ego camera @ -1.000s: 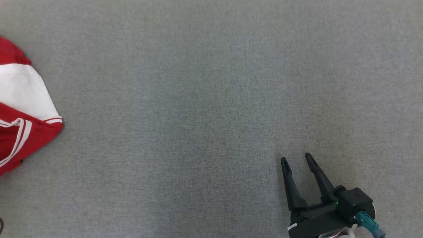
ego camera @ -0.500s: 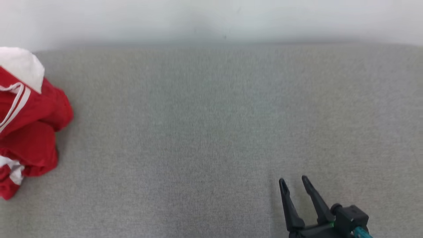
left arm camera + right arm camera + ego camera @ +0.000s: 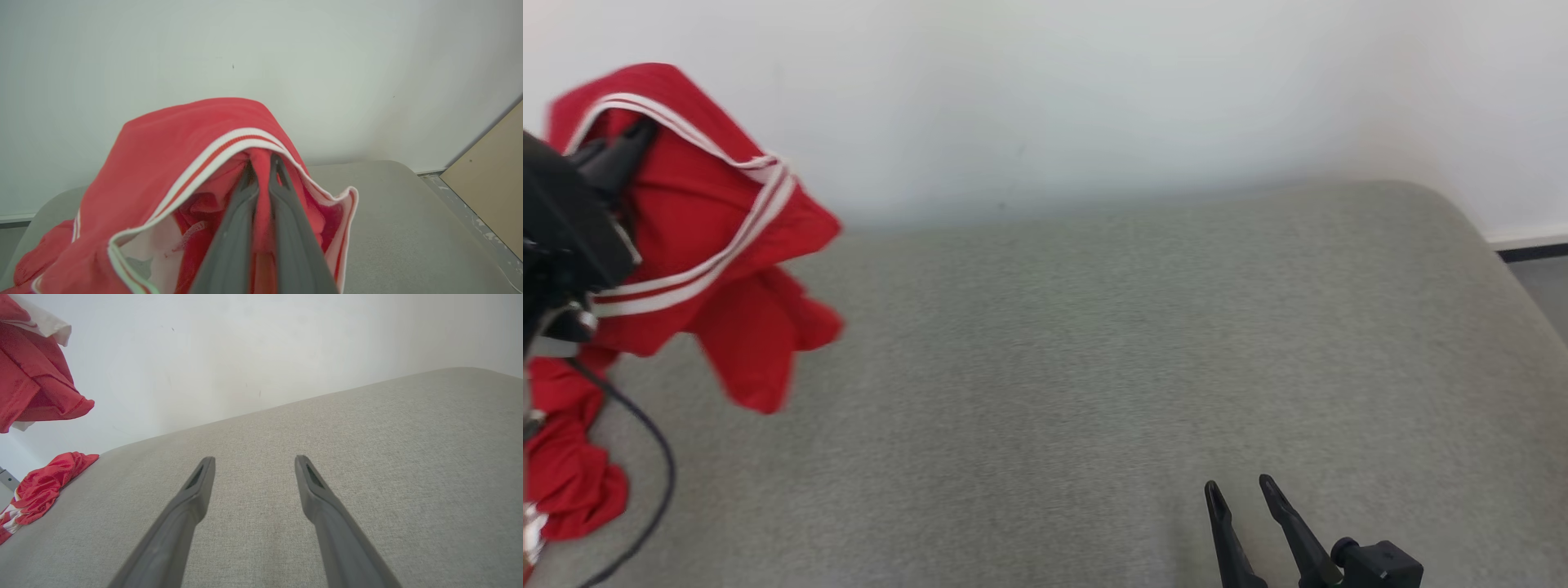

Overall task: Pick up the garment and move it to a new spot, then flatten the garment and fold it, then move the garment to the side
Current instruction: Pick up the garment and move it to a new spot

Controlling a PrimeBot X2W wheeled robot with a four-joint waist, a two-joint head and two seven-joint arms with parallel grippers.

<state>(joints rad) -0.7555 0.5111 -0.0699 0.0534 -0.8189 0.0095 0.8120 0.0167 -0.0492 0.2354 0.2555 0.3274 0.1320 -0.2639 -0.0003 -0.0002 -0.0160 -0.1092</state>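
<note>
The garment (image 3: 711, 245) is red cloth with white stripes and a white panel. It hangs lifted at the far left of the head view, its lower end trailing onto the grey surface (image 3: 1094, 367). My left gripper (image 3: 625, 151) is shut on a fold of it; in the left wrist view the cloth (image 3: 175, 163) drapes over the closed fingers (image 3: 261, 171). My right gripper (image 3: 1240, 492) stands open low at the right with nothing between its fingers (image 3: 200, 477). The right wrist view shows the hanging garment (image 3: 32, 384) at upper left.
A pale wall (image 3: 1094, 90) rises behind the grey padded surface. The surface's rounded right corner (image 3: 1462, 212) drops to the floor and a dark skirting strip (image 3: 1531, 249). A black cable (image 3: 654, 465) loops at the lower left. A tan board (image 3: 490, 183) leans at the right.
The head camera has tilted up, bringing the wall into view. The garment has been lifted off the surface and now hangs higher, with my left gripper showing inside it.
</note>
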